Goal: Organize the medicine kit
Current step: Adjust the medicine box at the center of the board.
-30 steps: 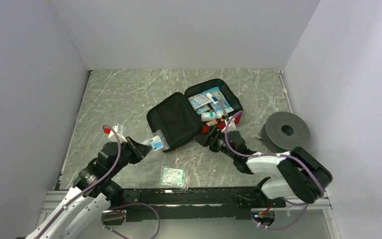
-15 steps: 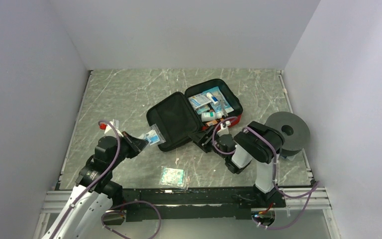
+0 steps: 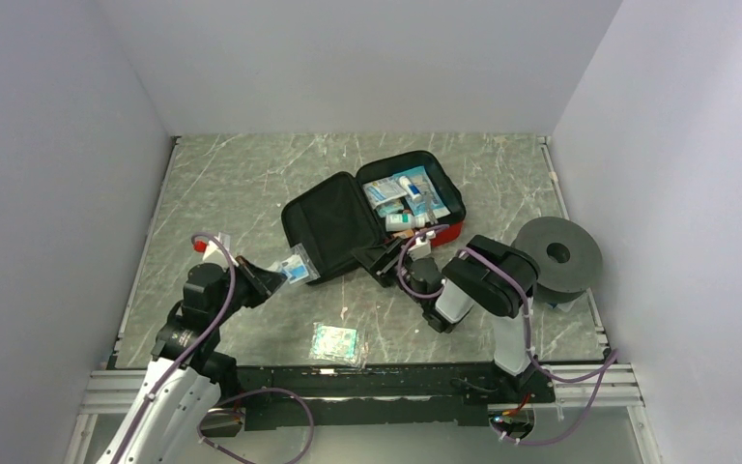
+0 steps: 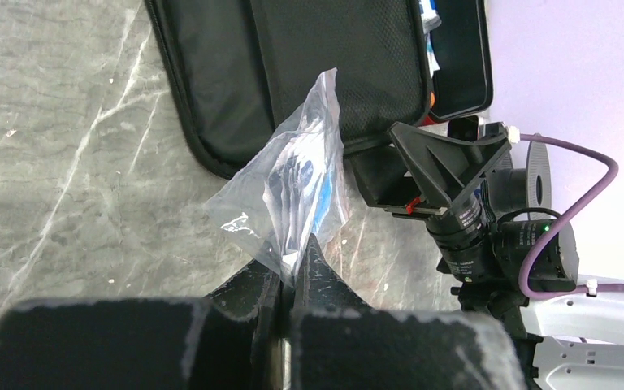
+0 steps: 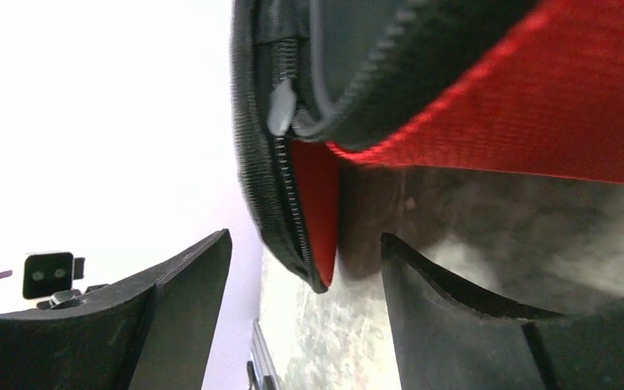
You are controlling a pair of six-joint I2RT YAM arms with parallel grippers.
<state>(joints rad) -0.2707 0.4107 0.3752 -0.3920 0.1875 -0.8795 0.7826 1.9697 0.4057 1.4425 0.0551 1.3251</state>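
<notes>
The medicine kit (image 3: 333, 227) lies open mid-table: a red zip case with black lining, its right half packed with small tubes and packets (image 3: 404, 198). My left gripper (image 3: 269, 278) is shut on a clear plastic bag (image 3: 299, 265) with blue contents, held just off the lid's near-left corner. In the left wrist view the bag (image 4: 301, 183) rises from my left gripper (image 4: 292, 256) in front of the black lid (image 4: 325, 65). My right gripper (image 3: 379, 259) is open at the kit's near edge. Its jaws (image 5: 305, 236) stand either side of the red, zippered rim (image 5: 496, 106) without pinching it.
A grey round disc (image 3: 554, 253) sits at the right, beside the right arm. A small clear packet (image 3: 336, 343) lies on the marble near the front rail (image 3: 367, 382). Walls close in the table on three sides.
The right arm has folded from low and stretched out to upright, its gripper staying at the kit's near edge. The kit has shifted slightly left and away. The left gripper edged left with the bag.
</notes>
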